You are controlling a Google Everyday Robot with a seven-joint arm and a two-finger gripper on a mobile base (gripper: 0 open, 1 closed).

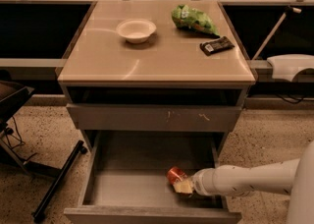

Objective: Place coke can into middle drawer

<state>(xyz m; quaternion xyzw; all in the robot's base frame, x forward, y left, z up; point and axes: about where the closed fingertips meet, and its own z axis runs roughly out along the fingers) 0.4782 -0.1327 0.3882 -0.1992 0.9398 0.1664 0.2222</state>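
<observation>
Drawer cabinet, tan top (157, 66), seen from the front and above. The middle drawer (122, 191) is pulled well out at the bottom, with a plain grey floor and low side walls. The closed grey drawer front (113, 118) above it carries pale scratch marks right of centre. The white arm (250, 179) enters from the right edge and reaches low over the drawer's right wall, so the gripper (189, 185) sits inside the drawer, right of centre and close to the front wall. The coke can (175, 174) is at the gripper's tip and touching it, tipped over at a slant. Its red body points up and left, and a pale gripper finger is against it. It is inside the drawer walls, low against the floor. Cannot tell whether the claw is clamped on the can or slack around it, because the tip merges with the can's pale end. Judgement: the low reach and tilted can suit a set-down on the floor rather than a drop, so the task reads as near done, with release and withdrawal unconfirmed. On the top, well clear of the work, sit a white bowl (136, 30), a green crinkly snack bag (192, 19) and a flat black bar wrapper (217, 45). Writing: nothing legible on the can. The wrapper has a pale patch at its left end and the bag has some light print, both unreadable.
</observation>
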